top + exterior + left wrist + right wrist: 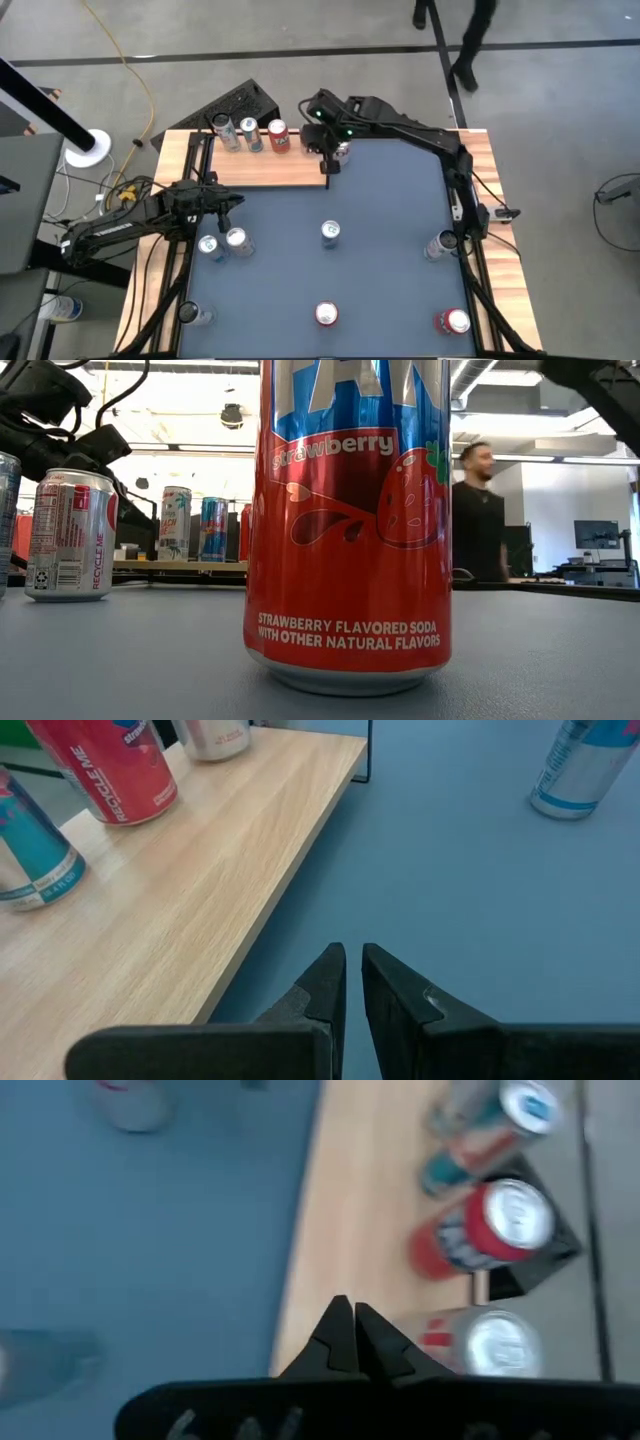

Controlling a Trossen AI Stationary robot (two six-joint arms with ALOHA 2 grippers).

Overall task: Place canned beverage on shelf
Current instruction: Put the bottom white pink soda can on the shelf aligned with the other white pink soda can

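Along the far edge of the blue counter [380, 200] lies the shelf [270, 168], a light wood-grain board with thin black posts. Four cans stand on its far side: a silver one [223, 131], a blue-and-silver one [250, 134], a red one [279, 136] and a silver-and-red one. The fourth can [342, 151] stands at the shelf's right end, mostly hidden under the right arm. The right tool [326, 165] hangs over that right end with its fingers together and nothing between them; its wrist view is blurred and the can labels there are unreadable. The left tool [232, 201] sits near the shelf's front edge on the left, fingers nearly together and empty. More cans stand scattered on the counter. At counter height, a red strawberry soda can [348, 525] fills the middle of the low view, its top cut off, blocking most of the shelf behind it. A person [480, 515] stands in the room beyond.
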